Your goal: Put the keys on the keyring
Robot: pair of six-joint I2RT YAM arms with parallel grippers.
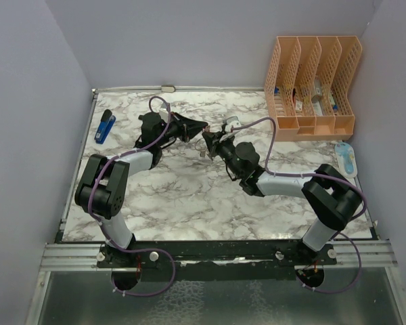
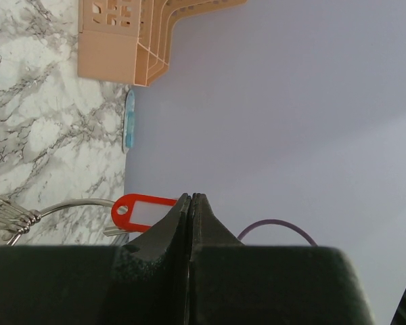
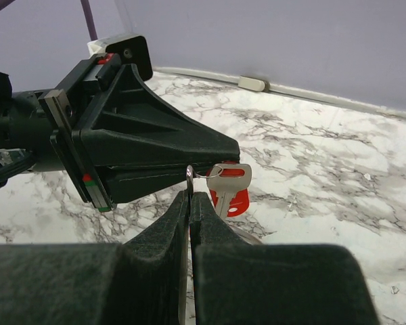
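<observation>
While both arms meet above the counter, nearer its far edge than its near one, we see the left tool fully closed. Its tips are just beside a key with a red tag, but we cannot tell whether it actually grips that key. The right tool is also fully closed, pinching a thin upright wire that we take to be the keyring. A silver key hangs from a small loop just beside that wire, with the red tag behind it. In the left wrist view, a bunch of what seem to be wire loops sits on the ring. We judge the task partly done: the tagged key is close to the ring, but whether it is threaded on is unclear.
</observation>
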